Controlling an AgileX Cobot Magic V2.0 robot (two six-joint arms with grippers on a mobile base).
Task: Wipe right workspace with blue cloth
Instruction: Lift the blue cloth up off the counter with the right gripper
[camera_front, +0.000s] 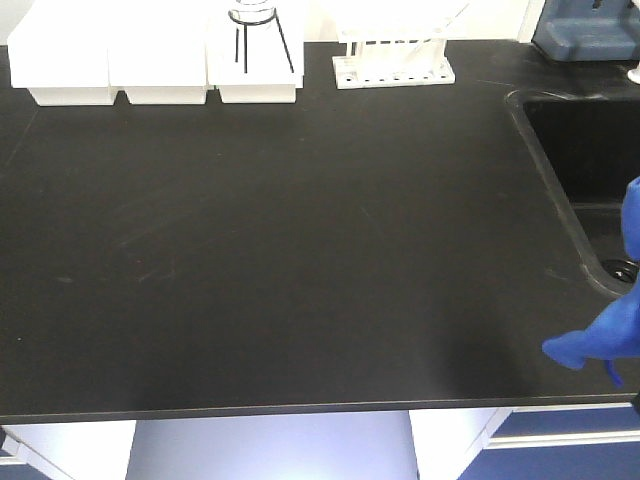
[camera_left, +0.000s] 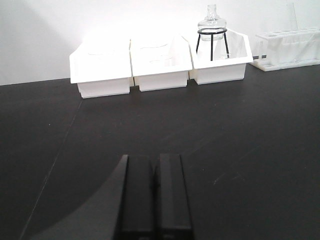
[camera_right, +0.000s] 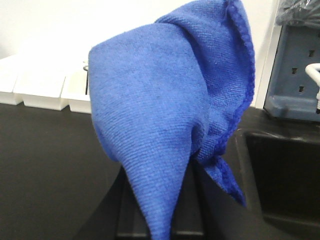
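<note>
The blue cloth (camera_right: 165, 115) fills the right wrist view, bunched and pinched between my right gripper's (camera_right: 160, 210) fingers, which are shut on it. In the front view the cloth (camera_front: 605, 335) hangs at the right edge, above the black counter's (camera_front: 300, 250) front right corner beside the sink. The right arm itself is out of the front view. My left gripper (camera_left: 154, 170) is shut and empty, its two black fingers pressed together, well above the counter (camera_left: 240, 130) and pointing at the white bins.
Three white bins (camera_front: 150, 55) stand along the back left, the right one holding a glass flask on a wire stand (camera_front: 255, 25). A white test-tube rack (camera_front: 395, 60) stands at back centre. A black sink (camera_front: 590, 170) is set into the counter's right side.
</note>
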